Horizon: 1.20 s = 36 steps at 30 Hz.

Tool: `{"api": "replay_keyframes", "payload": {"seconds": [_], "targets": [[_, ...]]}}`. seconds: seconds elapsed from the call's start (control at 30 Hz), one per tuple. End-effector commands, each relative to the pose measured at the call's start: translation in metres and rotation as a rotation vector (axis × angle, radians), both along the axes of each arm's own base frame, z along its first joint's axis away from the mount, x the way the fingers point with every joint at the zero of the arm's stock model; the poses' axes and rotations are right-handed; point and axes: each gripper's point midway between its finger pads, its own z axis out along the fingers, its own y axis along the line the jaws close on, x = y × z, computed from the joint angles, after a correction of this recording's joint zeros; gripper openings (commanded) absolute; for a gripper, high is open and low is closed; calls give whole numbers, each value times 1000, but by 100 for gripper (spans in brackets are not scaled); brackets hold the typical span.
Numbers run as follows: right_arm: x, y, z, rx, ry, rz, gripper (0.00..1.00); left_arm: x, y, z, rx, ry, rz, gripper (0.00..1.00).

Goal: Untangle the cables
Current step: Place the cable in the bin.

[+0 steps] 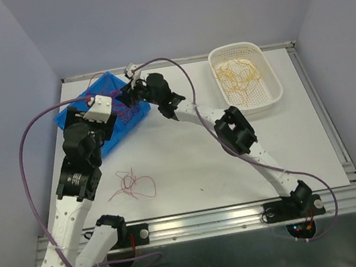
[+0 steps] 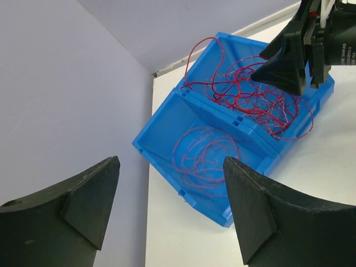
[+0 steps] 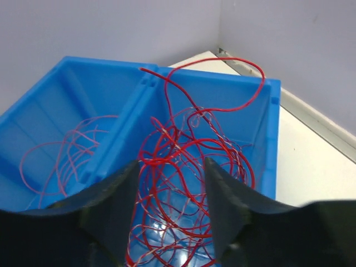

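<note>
A blue two-compartment bin (image 2: 161,128) stands at the table's back left. Its far compartment holds a thick tangle of red cables (image 3: 183,167); the near one holds a few thin red loops (image 2: 203,153). My right gripper (image 3: 171,192) hangs over the far compartment, open, with red loops lying between its fingers but not pinched. My left gripper (image 2: 169,192) is wide open above the bin and holding nothing. A small bunch of dark red cables (image 1: 132,185) lies loose on the table. Yellow cables (image 1: 240,75) sit in a white basket.
The white perforated basket (image 1: 273,94) stands at the back right. Walls close in the table on the left and behind the bin. Mauve arm cables (image 1: 29,157) arc over the left side. A metal rail (image 1: 212,219) runs along the near edge.
</note>
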Motion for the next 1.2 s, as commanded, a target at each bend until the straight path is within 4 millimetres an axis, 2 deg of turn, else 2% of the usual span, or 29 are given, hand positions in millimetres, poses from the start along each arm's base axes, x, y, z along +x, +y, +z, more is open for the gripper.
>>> {"api": "replay_keyframes", "payload": {"seconds": [0.0,0.03,0.07,0.1,0.13,0.17,0.2,0.23,0.27,0.3,0.33,0.37,0.4,0.43,0.47,0.5,0.53,0.57,0.6,0.67,0.7,0.8,0.93,0.97,1.1,1.17], "targets": [[-20,-7,96,78,-150,8,60,1,4,11,2,-42,16,87],[-23,-10,106,84,-157,6,63,4,5,8,6,-34,22,87],[-27,-13,102,70,-144,13,64,5,6,7,9,-29,28,87],[-34,-20,112,65,-140,13,65,8,6,6,14,-24,23,87],[-40,-24,131,83,-152,14,65,9,5,5,18,-20,17,87],[-46,-27,114,43,-119,27,66,11,6,4,22,-15,17,87],[-52,-32,110,9,-89,36,68,12,6,4,23,-12,15,87],[-61,-41,126,12,-85,36,69,16,7,1,26,0,12,87],[-70,-46,100,-38,-27,46,75,18,7,-1,32,10,5,87],[-80,-53,86,-95,10,64,78,20,3,-2,35,20,-25,86],[-98,-63,65,-162,78,103,84,21,4,-4,35,35,-34,87],[-103,-64,78,-147,63,119,84,21,1,-7,35,47,-57,87],[-118,-73,39,-229,141,147,86,21,-3,-9,33,55,-85,87],[-131,-75,30,-254,160,182,86,20,-15,-10,23,65,-156,88],[-147,-78,27,-260,172,228,86,17,-19,-15,20,88,-184,88],[-157,-80,12,-283,200,248,87,15,-21,-15,13,95,-195,88],[-175,-78,-9,-319,232,273,88,11,-31,-19,2,119,-258,88],[-184,-77,-21,-340,245,281,89,8,-35,-21,4,129,-282,88],[-202,-72,-37,-375,252,306,90,4,-40,-21,2,136,-314,88],[-219,-65,-53,-406,261,328,92,-2,-42,-26,2,168,-333,88],[-235,-58,-65,-421,282,366,93,-7,-42,-25,0,169,-339,88],[-260,-44,-85,-447,307,429,95,-15,-41,-16,3,145,-338,88],[-275,-28,-87,-404,340,469,97,-22,-39,-9,3,127,-338,89],[-281,-26,-89,-399,349,485,97,-23,-39,-9,5,129,-337,89],[-289,-16,-78,-316,373,505,98,-24,-36,-12,16,136,-328,89],[-289,-13,-82,-311,381,495,98,-24,-35,-15,24,143,-325,89]]}}
